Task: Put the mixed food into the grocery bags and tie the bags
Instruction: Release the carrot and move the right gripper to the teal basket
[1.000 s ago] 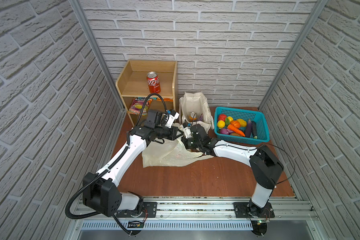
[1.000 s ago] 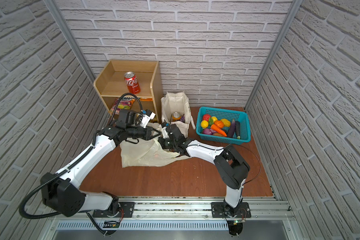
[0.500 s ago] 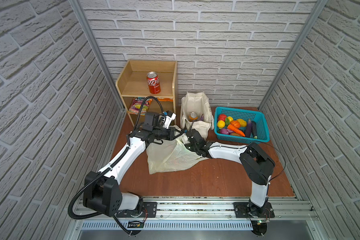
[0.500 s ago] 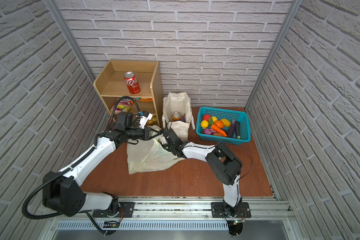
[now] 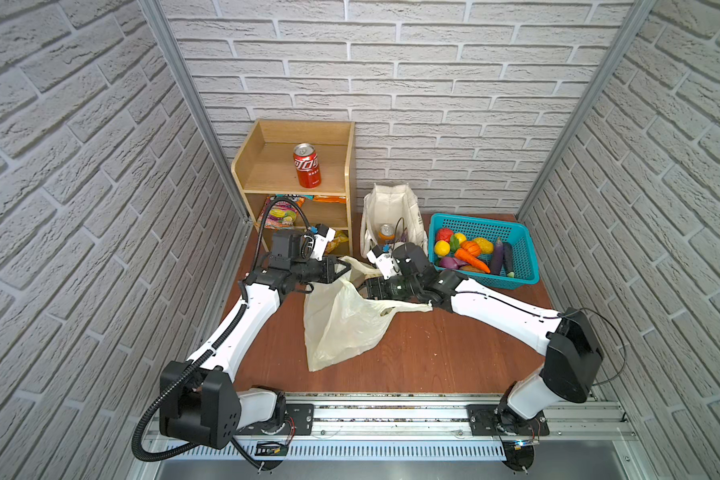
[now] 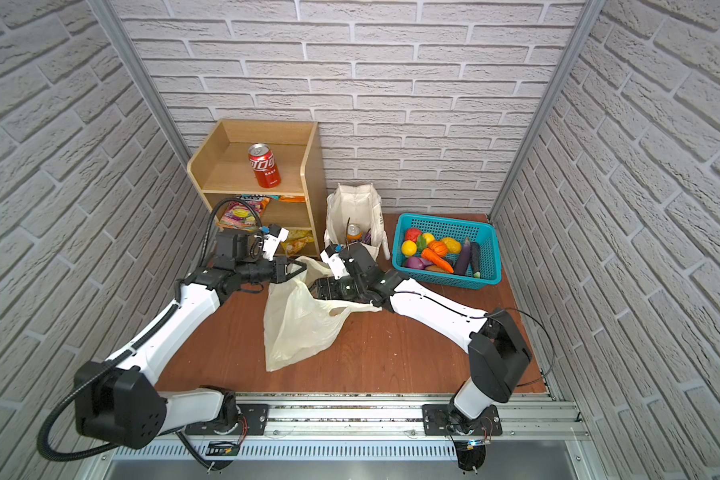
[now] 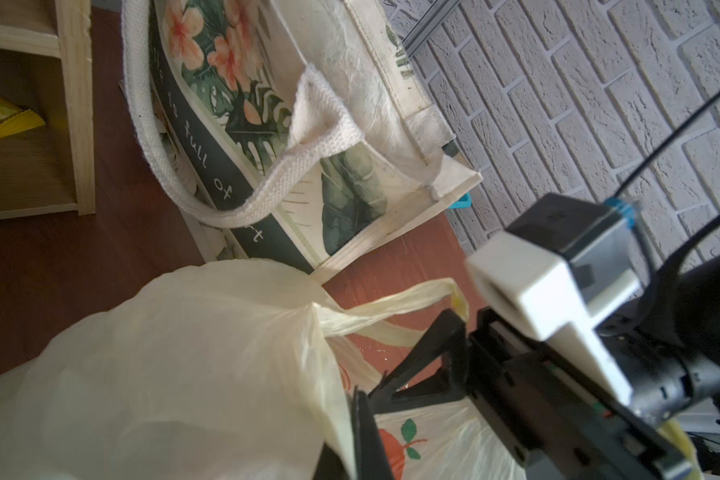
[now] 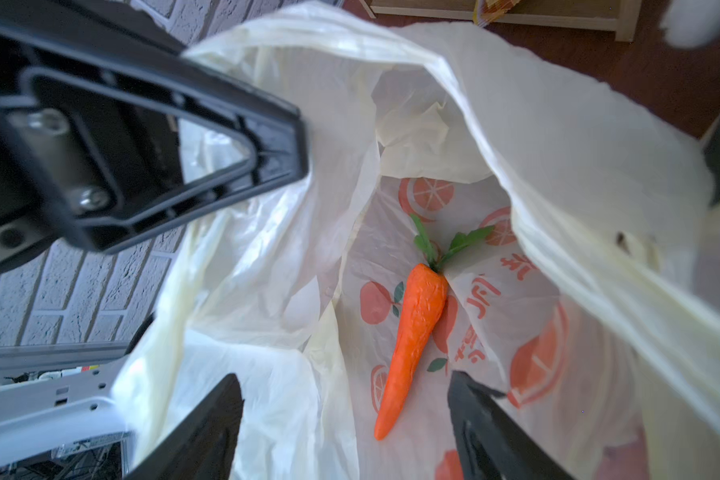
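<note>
Right wrist shows carrot point(image 8: 415, 334) inside plastic bag point(image 8: 566, 141).

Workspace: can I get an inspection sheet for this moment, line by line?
Surface: brown wooden tabletop, no spills seen.
Job's things: plastic bag held open, a carrot lying inside; canvas tote upright with the orange soda can in it.
Clutter: red cola can on the shelf unit; turquoise basket of toy produce.
Grippers: left gripper shut on the bag's rim; right gripper at the bag's mouth, fingers apart, empty.
Cables: black hose looping over the left wrist; nothing seen snagged.
Surroundings: brick-pattern walls; rail in front.
</note>
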{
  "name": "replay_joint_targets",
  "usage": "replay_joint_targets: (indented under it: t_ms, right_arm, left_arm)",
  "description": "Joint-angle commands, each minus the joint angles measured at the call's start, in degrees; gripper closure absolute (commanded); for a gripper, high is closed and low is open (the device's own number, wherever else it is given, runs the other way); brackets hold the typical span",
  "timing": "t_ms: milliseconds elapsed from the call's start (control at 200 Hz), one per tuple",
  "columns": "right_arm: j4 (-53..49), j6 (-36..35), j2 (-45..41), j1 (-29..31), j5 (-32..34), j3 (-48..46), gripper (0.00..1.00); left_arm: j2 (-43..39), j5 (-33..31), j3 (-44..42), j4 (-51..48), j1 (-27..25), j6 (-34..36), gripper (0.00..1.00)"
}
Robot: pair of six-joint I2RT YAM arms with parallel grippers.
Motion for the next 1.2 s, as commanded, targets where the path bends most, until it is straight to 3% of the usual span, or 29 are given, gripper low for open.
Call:
replay_joint_targets:
  t_ms: [0, 200, 320, 460, 610, 825, 1195]
  right_arm:
    - [-7.1, -4.3, -5.7, -2.2, -1.6, 1.1, 0.22]
    - [-9.4, -5.0, -12.7, -9.4, 1.6, 0.7, 0.24]
    - [-11.7, -5.1, -13.8, -17.5, 4.2, 2.6, 0.25]
    - [-17.0, -4.7, -10.4, -28.2, 8.8, 7.1, 0.26]
    - [-26.3, -10.3, -0.4, -36.5, 17.0, 15.7, 0.25]
    - [-38.3, -21.5, 14.6, -37.9, 37.4, 27.0, 0.19]
    - [-41.5, -25.0, 25.2, -37.6, 42.6, 31.2, 0.18]
  left_arm:
    - [-2.0, -1.2, -1.1, 3.6, 0.6, 1.3, 1.0]
    - [-2.3, -3.4, -1.6, 5.5, 0.6, 1.3, 1.0]
    - [-1.8, -3.5, -0.5, 5.9, 1.0, 1.2, 1.0]
    - [-1.2, -2.8, 0.0, 7.0, 1.0, 0.8, 1.0]
    - [-0.6, -2.3, -0.3, 8.6, 1.0, 0.0, 1.0]
    - [-0.1, -1.0, -1.7, 11.7, 0.9, -1.6, 1.0]
    - [0.1, 0.5, -2.7, 13.0, 1.1, -2.0, 1.0]
